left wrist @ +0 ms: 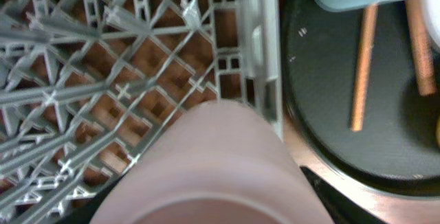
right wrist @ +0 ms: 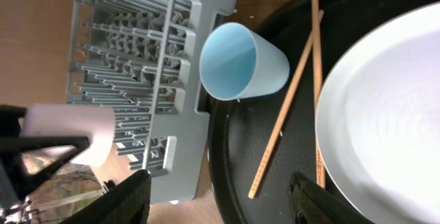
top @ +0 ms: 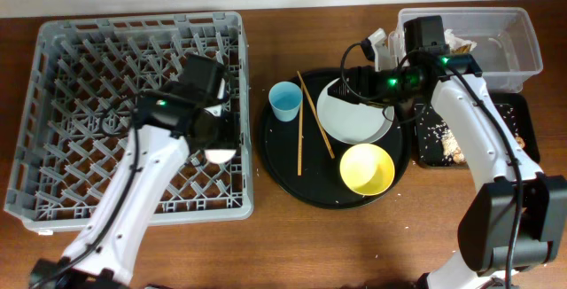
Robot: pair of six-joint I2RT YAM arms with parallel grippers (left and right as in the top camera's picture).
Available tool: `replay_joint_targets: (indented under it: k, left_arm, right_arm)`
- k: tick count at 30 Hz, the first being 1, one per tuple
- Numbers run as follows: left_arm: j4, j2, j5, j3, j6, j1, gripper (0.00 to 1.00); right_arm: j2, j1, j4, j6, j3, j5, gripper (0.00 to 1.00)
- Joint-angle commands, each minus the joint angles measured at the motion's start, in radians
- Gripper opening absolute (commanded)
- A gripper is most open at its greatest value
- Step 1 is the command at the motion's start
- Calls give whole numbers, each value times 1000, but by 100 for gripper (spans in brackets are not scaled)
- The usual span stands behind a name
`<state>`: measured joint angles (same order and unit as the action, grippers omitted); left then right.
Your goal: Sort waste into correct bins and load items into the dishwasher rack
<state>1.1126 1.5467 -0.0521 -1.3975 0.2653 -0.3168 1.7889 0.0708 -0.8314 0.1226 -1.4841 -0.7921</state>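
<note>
My left gripper is shut on the small pink cup, holding it over the right part of the grey dishwasher rack. In the left wrist view the pink cup fills the bottom, with the rack under it. My right gripper is open and empty, above the white-grey plate. Its fingers frame the chopsticks. The light blue cup, chopsticks and yellow bowl lie on the round black tray.
The clear tub stands at the back right with white napkins at its left end. The shallow black rectangular tray in front of it holds beige crumbs. The right arm crosses above both.
</note>
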Motion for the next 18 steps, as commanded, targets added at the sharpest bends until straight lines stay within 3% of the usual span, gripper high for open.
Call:
replay_joint_targets:
  k: [1,6,9,11,12,15,16,18]
  left_arm:
    - [41,76,-128,21,125,-14,49]
    - [43,130,-41,41,146,-24,49]
    - [-86,131,-42,155,150,-27,51]
    - [-130,131,-50,196,150,-27,87]
    - [-140,131,-61,196,149,-27,97]
    - [-161,130,-60,137,149,-27,99]
    - [-148,130,-60,44,141,-27,99]
    - [-148,130,-57,-64,141,-27,99]
  right_arm:
    - [2,1,-3,-14,5,22,65]
    - [2,1,-3,-14,5,23,65]
    - [2,1,-3,-14,5,22,65]
    - [2,2,-3,-15,5,23,65]
    - [2,8,1,-30,5,43,65]
    - [2,103,47,-19,5,217,65]
    - [2,153,113,67,5,328,64]
    - [4,228,223,131,5,487,51]
